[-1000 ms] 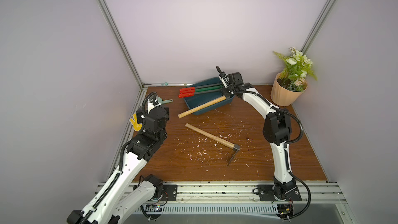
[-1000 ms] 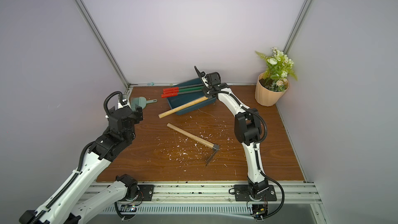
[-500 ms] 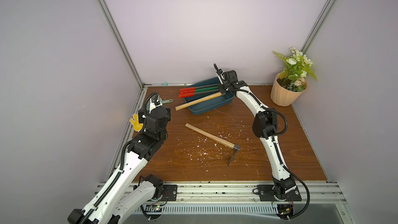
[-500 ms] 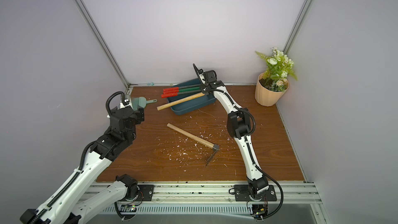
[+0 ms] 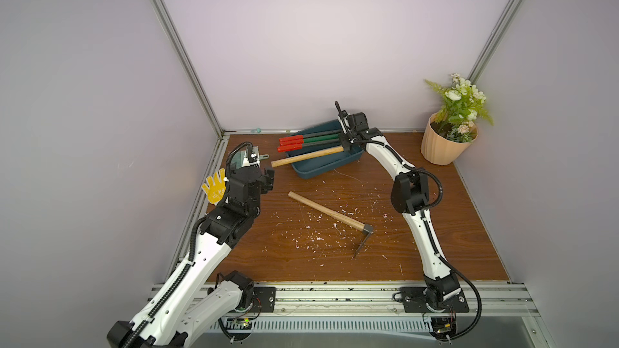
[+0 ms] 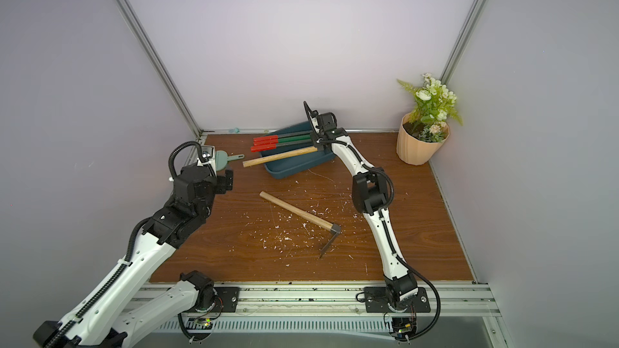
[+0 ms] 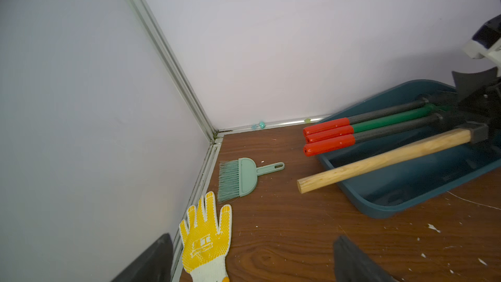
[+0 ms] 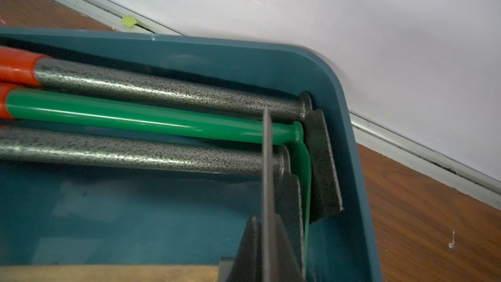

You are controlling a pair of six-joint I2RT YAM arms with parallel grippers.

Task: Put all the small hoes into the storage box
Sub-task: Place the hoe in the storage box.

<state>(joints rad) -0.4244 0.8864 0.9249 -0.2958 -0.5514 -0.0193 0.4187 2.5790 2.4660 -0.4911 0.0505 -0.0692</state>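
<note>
Right end effector sits over the far end of the storage box in both top views, clamped on the metal head of the small hoe; the wooden handle slants out across the box's rim toward the left arm. 3 red-gripped tools lie in the box, and a second hoe lies on the surface, well apart from the box. Left end effector hovers spread wide, holding nothing. Left wrist view: its 2 fingers stand far apart; a yellow glove and a teal brush lie on the surface by the side wall. Right wrist view: closed fingers pinch the hoe's thin blade above the box floor, beside the 3 tool heads
</note>
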